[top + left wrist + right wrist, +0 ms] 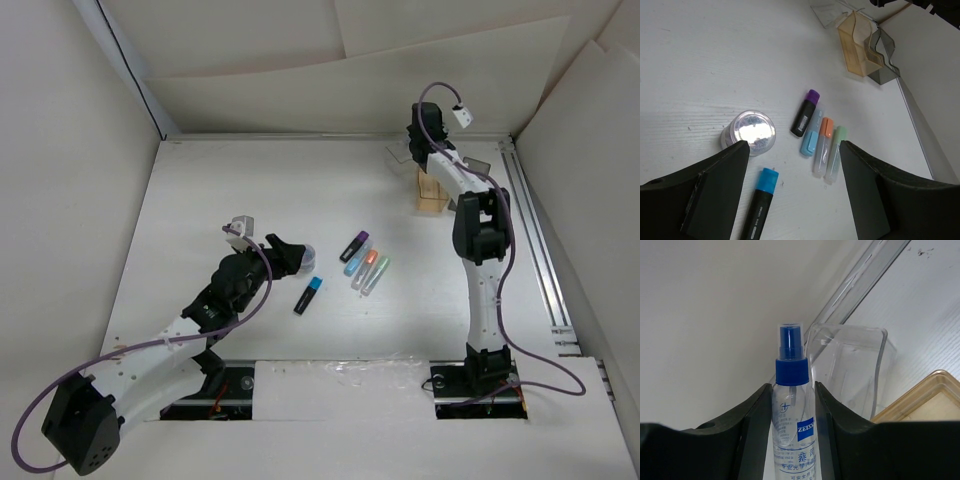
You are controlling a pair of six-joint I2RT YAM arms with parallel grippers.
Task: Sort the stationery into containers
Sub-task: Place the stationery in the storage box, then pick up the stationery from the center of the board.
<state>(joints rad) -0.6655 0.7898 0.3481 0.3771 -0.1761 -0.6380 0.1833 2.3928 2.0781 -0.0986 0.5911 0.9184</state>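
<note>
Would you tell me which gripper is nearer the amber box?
Right. The right gripper, holding a bottle, is close by the amber box; the left gripper is far off beside the markers.

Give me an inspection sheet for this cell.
Surface: white table, nothing spilled.
Job's things: five markers lying mid-table; spray bottle held; amber box, grey box, clear box far right.
Clutter: round clear pot, mid-table.
Grippers: left gripper open, empty; right gripper shut on spray bottle.
Cables: purple cables looped along both arms.
Surroundings: white panels; rail along right edge.
</note>
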